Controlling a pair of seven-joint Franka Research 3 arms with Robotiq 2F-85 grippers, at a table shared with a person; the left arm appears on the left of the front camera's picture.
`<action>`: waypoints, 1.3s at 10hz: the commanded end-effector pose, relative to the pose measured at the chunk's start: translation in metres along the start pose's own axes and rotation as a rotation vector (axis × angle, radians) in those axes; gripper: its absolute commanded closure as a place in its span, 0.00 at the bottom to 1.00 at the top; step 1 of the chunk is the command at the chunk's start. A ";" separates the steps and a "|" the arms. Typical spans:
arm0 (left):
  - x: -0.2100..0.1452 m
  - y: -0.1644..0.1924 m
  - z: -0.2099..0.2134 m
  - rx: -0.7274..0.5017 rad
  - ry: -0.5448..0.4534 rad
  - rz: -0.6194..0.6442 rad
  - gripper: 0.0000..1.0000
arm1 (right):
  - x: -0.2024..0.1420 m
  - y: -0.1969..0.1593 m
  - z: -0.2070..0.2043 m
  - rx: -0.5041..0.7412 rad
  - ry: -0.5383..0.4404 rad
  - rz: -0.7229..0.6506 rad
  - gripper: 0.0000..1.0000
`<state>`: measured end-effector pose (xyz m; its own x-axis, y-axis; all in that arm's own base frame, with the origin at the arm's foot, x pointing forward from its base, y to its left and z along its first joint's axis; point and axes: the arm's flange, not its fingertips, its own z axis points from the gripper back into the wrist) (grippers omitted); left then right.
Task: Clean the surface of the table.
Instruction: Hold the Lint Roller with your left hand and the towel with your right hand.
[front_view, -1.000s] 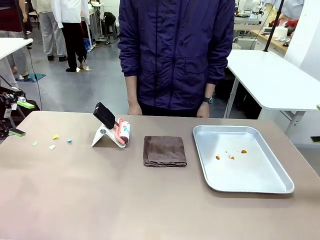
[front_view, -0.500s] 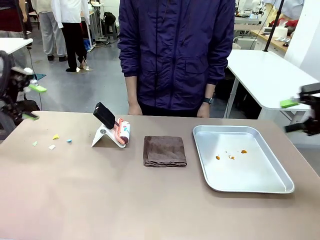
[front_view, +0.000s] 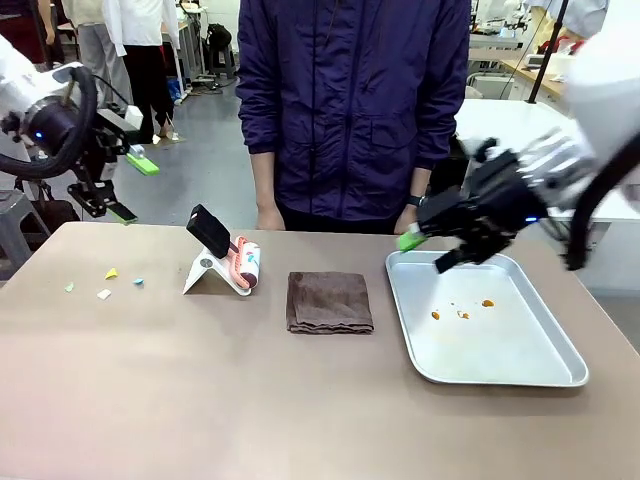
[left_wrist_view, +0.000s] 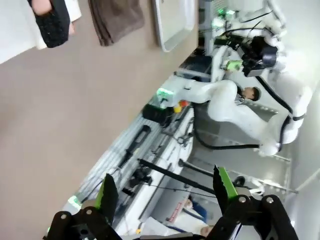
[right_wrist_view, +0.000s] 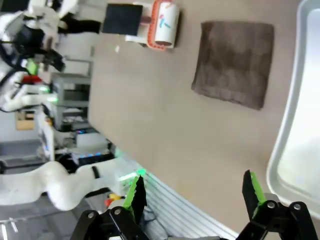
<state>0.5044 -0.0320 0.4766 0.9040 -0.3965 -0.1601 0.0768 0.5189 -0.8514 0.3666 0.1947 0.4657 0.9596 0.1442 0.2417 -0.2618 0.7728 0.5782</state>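
Left jaws and right jaws both stood wide and empty. Within the last second I had brought them in: left above the far left corner of the plain taupe-brown surface, right over the rectangular silver metal tray. Small coloured paper scraps still lay uncleaned.

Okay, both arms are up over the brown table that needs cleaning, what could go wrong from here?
The open right gripper hangs over the far corner of the rectangular silver metal tray; a bump might spill its orange crumbs onto the taupe-brown table. The small coloured paper scraps lie near the left edge and could get swept onto the floor.
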 end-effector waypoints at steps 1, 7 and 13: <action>-0.010 0.002 -0.007 0.142 -0.024 -0.086 0.00 | 0.029 0.006 -0.026 -0.083 0.010 -0.029 0.00; -0.007 -0.003 -0.037 0.341 -0.146 -0.046 0.00 | 0.041 0.010 -0.083 -0.175 -0.063 -0.208 0.00; -0.003 -0.002 -0.032 0.328 -0.129 -0.068 0.00 | 0.032 0.004 -0.090 -0.176 -0.046 -0.187 0.00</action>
<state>0.4883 -0.0563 0.4633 0.9362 -0.3506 -0.0252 0.2514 0.7180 -0.6490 0.4057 0.2580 0.4060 0.9829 -0.0371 0.1804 -0.0538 0.8790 0.4737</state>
